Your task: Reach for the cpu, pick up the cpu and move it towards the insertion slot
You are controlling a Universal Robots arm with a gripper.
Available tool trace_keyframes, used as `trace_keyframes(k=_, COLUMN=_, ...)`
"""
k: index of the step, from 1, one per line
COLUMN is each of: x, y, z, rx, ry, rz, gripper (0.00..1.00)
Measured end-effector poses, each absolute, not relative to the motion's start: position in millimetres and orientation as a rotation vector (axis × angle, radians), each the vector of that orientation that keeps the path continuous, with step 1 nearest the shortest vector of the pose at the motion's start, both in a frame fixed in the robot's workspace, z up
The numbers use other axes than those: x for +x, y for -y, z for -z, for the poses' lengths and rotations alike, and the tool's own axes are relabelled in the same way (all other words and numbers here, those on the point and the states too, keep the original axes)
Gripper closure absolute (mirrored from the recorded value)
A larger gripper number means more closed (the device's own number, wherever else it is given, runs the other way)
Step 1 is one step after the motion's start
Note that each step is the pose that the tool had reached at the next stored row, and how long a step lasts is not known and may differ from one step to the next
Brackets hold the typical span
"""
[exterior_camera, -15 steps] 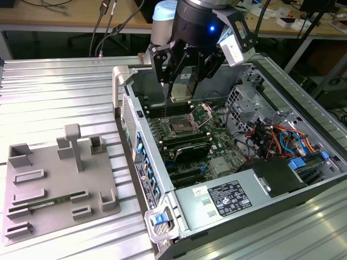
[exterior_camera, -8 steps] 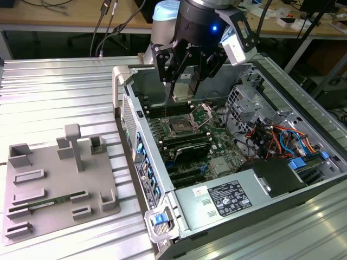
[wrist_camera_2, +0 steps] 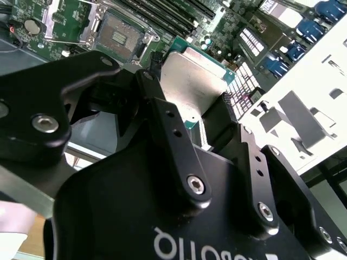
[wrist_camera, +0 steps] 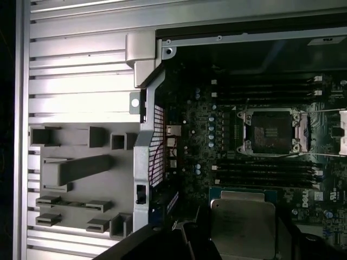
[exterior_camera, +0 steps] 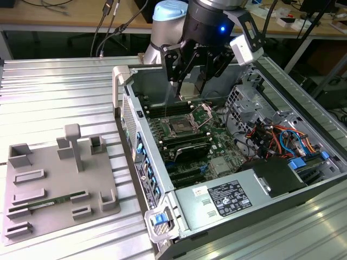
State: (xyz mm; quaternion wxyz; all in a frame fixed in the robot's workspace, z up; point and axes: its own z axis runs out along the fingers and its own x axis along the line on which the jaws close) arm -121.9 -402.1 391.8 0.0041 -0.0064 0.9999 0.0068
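My gripper (exterior_camera: pixel 191 81) is shut on the cpu (exterior_camera: pixel 187 89), a thin square chip with a pale metal face, and holds it in the air over the back of the motherboard. In the second wrist view the cpu (wrist_camera_2: pixel 192 81) sits clamped between the black fingers (wrist_camera_2: pixel 162 124). The insertion slot (exterior_camera: pixel 178 128) lies open below and a little in front of the gripper, with its metal frame swung up. In the first wrist view the cpu (wrist_camera: pixel 241 222) is apart from the insertion slot (wrist_camera: pixel 269 132), with memory slots between them.
The open computer case (exterior_camera: pixel 126 103) has tall walls around the board. Cables and a drive cage (exterior_camera: pixel 260 108) fill the exterior view's right side. A grey fixture (exterior_camera: pixel 59 184) holding a green memory stick (exterior_camera: pixel 49 203) lies on the ribbed table at the exterior view's left.
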Motion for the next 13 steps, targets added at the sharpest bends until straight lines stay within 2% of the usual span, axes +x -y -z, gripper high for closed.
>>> trace_keyframes(k=13, x=-107.2, y=398.5, z=-391.5, rx=-0.020, ry=-3.133, rz=-0.021, gripper=0.45)
